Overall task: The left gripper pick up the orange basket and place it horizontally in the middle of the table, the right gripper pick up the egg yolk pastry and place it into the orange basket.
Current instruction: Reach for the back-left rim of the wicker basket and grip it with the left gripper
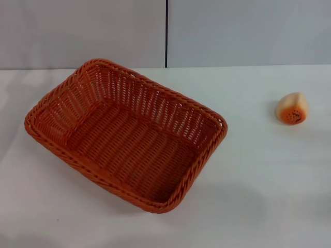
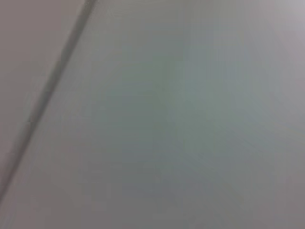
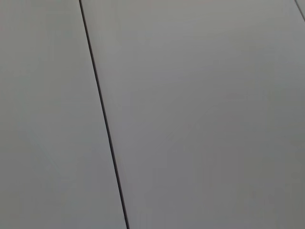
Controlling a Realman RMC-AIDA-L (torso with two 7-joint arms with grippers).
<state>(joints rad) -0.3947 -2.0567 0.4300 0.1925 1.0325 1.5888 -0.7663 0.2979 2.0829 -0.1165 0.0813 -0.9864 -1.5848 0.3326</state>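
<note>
The large rectangular orange woven basket (image 1: pixel 124 134) sits on the left half of the white surface (image 1: pixel 258 181), open side up and empty. It is skewed, with its long axis running diagonally from far-left to near-right, so it likely needs turning square and shifting toward the middle. Well apart to the right, near the far right edge, lies the small round egg yolk pastry (image 1: pixel 292 108), tipped on its side so its sesame-specked orange-brown top faces the camera and the cream base points away. A rolling shape, probably just dropped there. Nothing touches either item.

Count: one basket, one pastry.

Neither the left gripper nor the right gripper shows in any view. Both wrist views show only plain grey panelling with a dark seam, so the arms look aimed away from the work. Finger opening can't be told, and nothing seems held. Task looks unstarted.
</note>
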